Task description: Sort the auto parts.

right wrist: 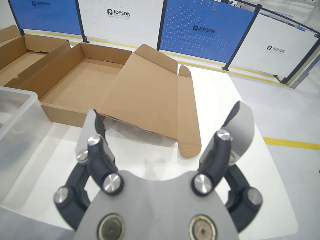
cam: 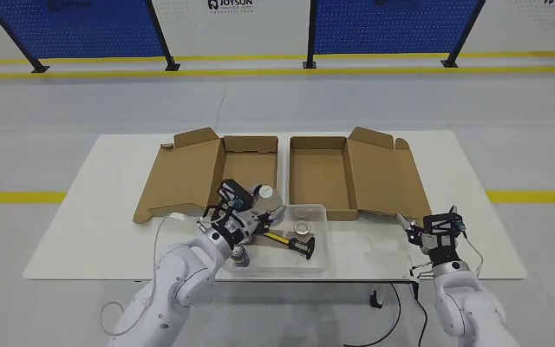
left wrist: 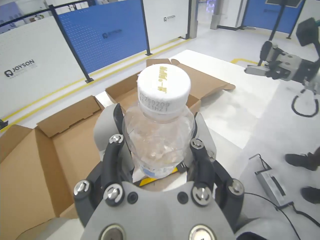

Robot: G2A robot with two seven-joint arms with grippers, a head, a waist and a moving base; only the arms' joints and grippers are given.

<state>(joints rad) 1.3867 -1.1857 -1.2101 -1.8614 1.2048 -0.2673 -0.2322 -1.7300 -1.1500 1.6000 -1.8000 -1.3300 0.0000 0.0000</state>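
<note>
Clamping a clear bottle (left wrist: 160,141) by its body, with a finger pressed on either side below the white cap (left wrist: 163,83), the left gripper (left wrist: 158,118) hangs above the worktop (cam: 113,208) over the left end of a clear plastic bin (cam: 312,206). Just beyond this gripper lies the left cardboard box (cam: 250,160), open, its lid flap spread out to the left. Under and to the right of the gripper, the bin holds a yellow-handled tool (cam: 279,237) and a metal ring (cam: 301,227). Farther right, the second cardboard box (cam: 319,178) lies open with its flap spread to the right, ahead and to the left of the right gripper (right wrist: 166,113). That gripper sits near the worktop's front right edge, well apart from the bin, its fingers spread wide.
</note>
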